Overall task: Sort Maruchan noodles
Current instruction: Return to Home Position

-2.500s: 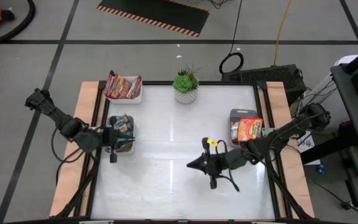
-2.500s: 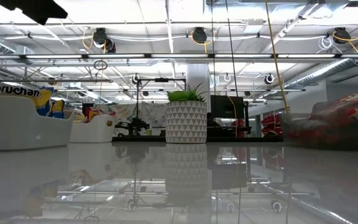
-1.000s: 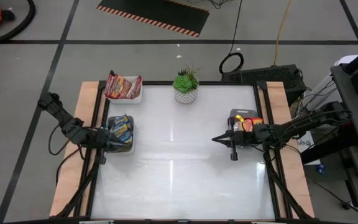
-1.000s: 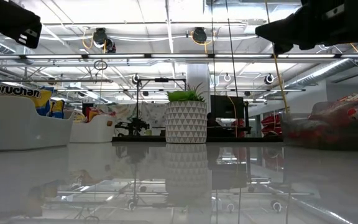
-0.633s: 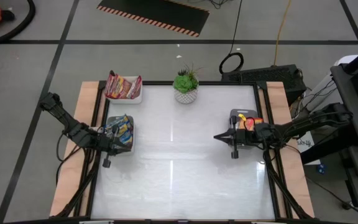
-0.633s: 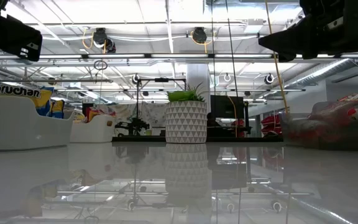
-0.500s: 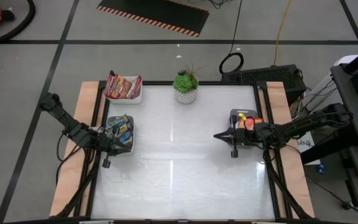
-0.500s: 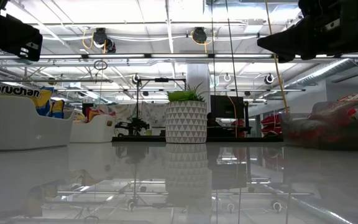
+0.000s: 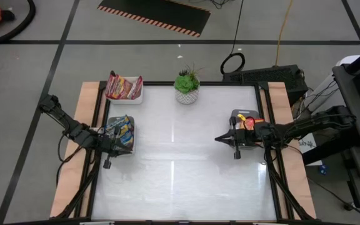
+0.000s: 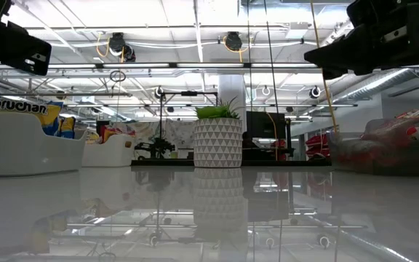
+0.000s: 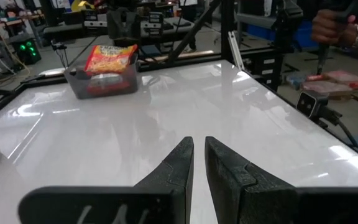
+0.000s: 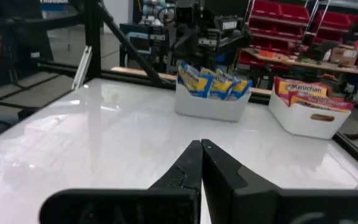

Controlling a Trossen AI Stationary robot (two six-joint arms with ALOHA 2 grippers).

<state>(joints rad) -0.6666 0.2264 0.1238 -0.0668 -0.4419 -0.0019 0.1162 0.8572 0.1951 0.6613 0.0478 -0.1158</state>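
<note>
Orange packets (image 9: 250, 124) — mostly hidden under right gripper (image 9: 220, 138)

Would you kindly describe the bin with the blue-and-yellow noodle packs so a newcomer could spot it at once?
On the white table, look along its left edge as seen from above, where two pale bins stand. The blue-pack bin is the one farther from the potted plant. Its neighbour holds red packets; this bin alone holds blue-and-yellow packs.
</note>
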